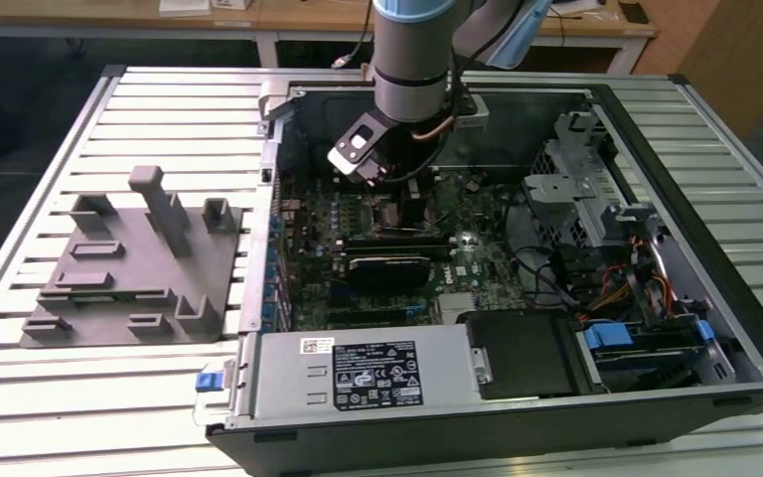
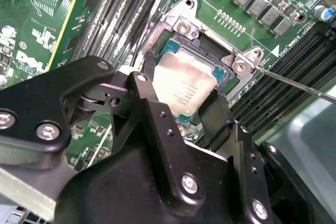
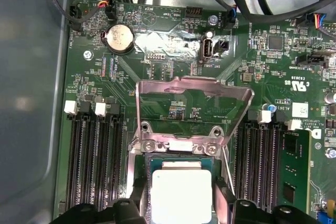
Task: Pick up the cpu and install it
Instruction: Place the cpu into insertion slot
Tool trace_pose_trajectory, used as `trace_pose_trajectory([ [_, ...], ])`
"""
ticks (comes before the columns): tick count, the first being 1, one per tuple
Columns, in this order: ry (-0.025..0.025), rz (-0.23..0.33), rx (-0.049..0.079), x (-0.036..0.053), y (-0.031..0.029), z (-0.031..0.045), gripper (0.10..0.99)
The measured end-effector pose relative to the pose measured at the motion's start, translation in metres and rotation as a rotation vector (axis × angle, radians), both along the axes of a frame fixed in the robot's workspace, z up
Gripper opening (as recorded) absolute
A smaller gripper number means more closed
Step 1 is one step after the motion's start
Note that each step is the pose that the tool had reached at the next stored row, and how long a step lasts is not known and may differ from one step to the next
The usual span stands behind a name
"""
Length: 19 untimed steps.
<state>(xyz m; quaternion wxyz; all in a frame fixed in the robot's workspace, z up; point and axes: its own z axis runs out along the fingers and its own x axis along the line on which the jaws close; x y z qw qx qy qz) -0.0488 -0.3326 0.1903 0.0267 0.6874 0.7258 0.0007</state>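
I am watching the claw [image 2: 184,88] reaching down inside the open computer case [image 1: 528,91], and it is holding its fingers open around the cpu [image 3: 181,196], directly over the socket frame [image 2: 181,24]. I am not able to tell whether the chip is sitting fully down. Room is running tight. Memory slots [image 3: 92,156] are lying close along both sides of the claw, the metal load plate [image 3: 194,90] is standing open just beyond it, and the thin lever [image 2: 296,85] is jutting out beside it. The claw's black body is hiding the cpu's near edge. The grey fixture [image 1: 130,263] is lying well apart, outside the case.
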Motion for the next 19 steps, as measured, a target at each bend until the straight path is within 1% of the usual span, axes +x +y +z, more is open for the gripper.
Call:
trace_pose_trajectory([
  [2, 0.0001, 0.000, 0.001, 0.0000, -0.0001, 0.0002, 0.616],
  [5, 0.0000, 0.000, 0.013, 0.0000, 0.0000, 0.0007, 0.616],
  [10, 0.0001, -0.002, 0.019, -0.0001, -0.0001, 0.0024, 0.616],
  [19, 0.0001, -0.004, 0.020, -0.0001, -0.0001, 0.0069, 0.616],
])
